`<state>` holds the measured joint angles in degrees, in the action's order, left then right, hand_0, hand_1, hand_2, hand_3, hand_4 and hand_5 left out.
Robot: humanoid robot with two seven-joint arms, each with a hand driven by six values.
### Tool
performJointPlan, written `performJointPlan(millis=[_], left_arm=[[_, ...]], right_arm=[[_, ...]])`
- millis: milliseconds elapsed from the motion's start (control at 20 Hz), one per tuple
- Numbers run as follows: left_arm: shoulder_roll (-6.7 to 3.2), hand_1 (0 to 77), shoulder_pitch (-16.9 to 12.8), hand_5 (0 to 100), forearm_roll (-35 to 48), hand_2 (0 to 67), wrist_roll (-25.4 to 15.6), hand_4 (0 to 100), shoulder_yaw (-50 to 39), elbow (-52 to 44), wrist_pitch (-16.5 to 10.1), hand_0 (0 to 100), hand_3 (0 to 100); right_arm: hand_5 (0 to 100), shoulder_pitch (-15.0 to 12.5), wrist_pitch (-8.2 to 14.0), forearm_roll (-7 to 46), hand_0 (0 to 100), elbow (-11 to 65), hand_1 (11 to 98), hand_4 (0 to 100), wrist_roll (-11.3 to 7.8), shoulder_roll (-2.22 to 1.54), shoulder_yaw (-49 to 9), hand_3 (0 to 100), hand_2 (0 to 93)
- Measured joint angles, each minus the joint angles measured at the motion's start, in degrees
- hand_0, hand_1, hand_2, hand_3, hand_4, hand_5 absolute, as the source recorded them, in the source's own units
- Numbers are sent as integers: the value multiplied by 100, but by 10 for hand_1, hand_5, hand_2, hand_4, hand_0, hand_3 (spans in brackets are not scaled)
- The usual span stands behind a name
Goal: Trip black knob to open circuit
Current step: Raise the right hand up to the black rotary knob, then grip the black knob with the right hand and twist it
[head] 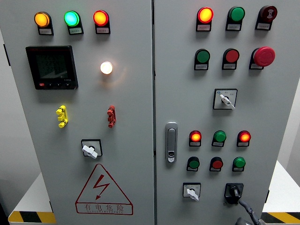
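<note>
Right hand [244, 216] entered at bottom edge, right of middle; finger state could not be told | black knob [233, 192] sat low right on cabinet [126, 93], untouched | step: approach | next: grasp, turn.

Cabinet [131, 93] pale grey; black knob [233, 191] on black plate; mushroom button [264, 56] red; upper-left lamps amber [41, 19], green [71, 18], red [101, 18]; warning triangle [101, 187] red-outlined with red lightning bolt; floor stripes [30, 217] yellow and black; left clip [62, 116] yellow.
</note>
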<state>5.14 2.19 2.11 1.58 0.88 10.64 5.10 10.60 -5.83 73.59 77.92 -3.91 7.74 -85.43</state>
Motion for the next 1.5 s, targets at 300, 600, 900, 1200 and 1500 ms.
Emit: performJointPlan(millis=[300,600,900,1200,1500], left_arm=[[-4,0,-4,86,0,195,0,98,0,0,0,0,261],[-3,0,-1,86,0,195,0,98,0,0,0,0,261],[-4,0,-5,86,0,195,0,98,0,0,0,0,262],[-1,0,0,86,0,195,0,98,0,0,0,0,262],[0,0,1,86,0,195,0,98,0,0,0,0,262]], right_arm=[[1000,76,2,-3,1000,-39,651,942,13,0,36,900,0],[1000,97,3,-4,1000,-46,637,947,27,-1,114,905,0],[1000,92,3,-4,1000,-34,624,952,31,-1,196,913,0],[1000,91,3,0,1000,-23,616,956,56,0,256,916,0],[1000,91,3,-1,1000,-7,608,961,75,0,269,918,0]])
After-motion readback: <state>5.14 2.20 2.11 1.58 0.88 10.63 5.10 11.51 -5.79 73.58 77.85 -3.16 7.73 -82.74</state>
